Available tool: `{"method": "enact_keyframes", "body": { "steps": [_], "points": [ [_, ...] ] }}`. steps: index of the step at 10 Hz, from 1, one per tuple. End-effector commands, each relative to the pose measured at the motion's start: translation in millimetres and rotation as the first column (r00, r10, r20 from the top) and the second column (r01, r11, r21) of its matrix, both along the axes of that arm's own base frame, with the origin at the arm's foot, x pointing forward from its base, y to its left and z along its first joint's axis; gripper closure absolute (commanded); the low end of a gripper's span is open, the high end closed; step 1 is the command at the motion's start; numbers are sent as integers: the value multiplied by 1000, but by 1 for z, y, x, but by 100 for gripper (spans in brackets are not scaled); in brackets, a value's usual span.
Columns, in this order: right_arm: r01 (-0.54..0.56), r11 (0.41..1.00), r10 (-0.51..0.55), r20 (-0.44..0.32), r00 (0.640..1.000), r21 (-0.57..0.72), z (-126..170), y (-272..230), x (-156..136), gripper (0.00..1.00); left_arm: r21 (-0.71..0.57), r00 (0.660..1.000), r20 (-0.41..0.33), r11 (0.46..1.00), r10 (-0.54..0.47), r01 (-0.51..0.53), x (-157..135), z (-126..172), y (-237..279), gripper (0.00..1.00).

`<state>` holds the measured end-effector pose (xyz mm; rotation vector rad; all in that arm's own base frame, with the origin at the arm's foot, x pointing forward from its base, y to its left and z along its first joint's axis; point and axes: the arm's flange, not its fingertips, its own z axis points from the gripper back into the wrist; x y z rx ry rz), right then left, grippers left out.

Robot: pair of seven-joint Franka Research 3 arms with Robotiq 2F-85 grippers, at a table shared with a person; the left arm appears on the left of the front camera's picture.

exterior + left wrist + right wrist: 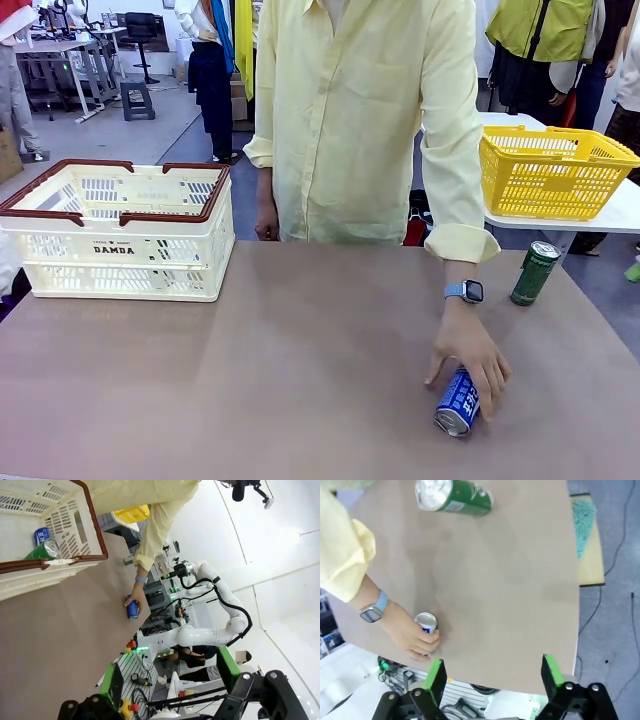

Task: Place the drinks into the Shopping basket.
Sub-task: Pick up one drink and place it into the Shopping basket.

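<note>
The right gripper (492,680), the nearer one, gapes wide, holding nothing; the blue can (426,622) sits at its eleven o'clock under the person's hand (412,637), tipped end-on toward the robot. The left gripper (170,682) gapes too, by the Shopping basket (70,527).

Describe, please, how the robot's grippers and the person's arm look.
The left gripper and right gripper have black fingers with bright green pads. The person's arm wears a pale yellow sleeve with a rolled cuff, and a watch with a light blue strap.
</note>
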<state>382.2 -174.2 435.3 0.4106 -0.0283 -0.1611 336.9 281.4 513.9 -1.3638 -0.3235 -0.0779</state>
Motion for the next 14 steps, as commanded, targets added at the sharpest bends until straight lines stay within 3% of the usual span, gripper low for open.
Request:
{"method": "enact_keyframes", "body": {
  "steps": [1,3,4,5,8,11,14],
  "points": [
    [130,991,-130,4,991,21,-5,-50,-32,0,-2,1000,2,1000,0,0,-2,2,-1,0],
    [300,954,-299,-16,954,2,-16,-82,-64,0,-2,1000,2,1000,0,0,-2,2,-1,0],
    [334,942,-335,-19,942,-8,-18,-88,-73,0,-2,1000,2,1000,0,0,-2,2,-1,0],
    [355,935,-355,-24,934,-7,-21,-85,-80,0,-2,1000,2,1000,0,0,-2,2,-1,0],
    [288,956,-289,-15,957,-54,-14,-65,-59,0,-2,1000,2,1000,0,0,-2,2,-1,0],
    [66,972,-73,-23,997,-224,-4,4,20,0,-2,1000,2,1000,0,0,-2,2,-1,0],
    [-40,897,23,-44,999,-441,-6,64,93,0,-2,1000,2,1000,0,0,-2,2,-1,0]
  ]
}}
